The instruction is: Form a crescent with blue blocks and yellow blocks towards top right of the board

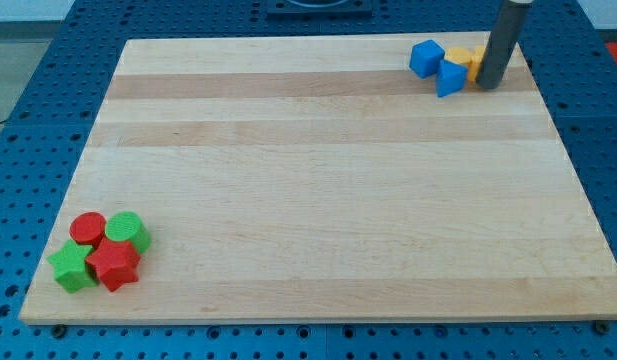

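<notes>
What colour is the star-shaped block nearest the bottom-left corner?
Green, clearest in the camera view.

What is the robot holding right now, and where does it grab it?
Nothing is held. My tip is just a rod end that pushes; it sits at the view's right of the yellow blocks and the blue blocks, close against the yellow ones.

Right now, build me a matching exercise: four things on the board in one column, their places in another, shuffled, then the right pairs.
Things:
1. blue cube
2. my tip
3. red cylinder
4. green star

Places:
A. nearest the view's bottom-left corner
B. leftmost block of the top-right group
C. right edge of the top-right group, beside a yellow block
D. top of the bottom-left cluster, left of the green cylinder

Pairs: 1-B, 2-C, 3-D, 4-A
</notes>
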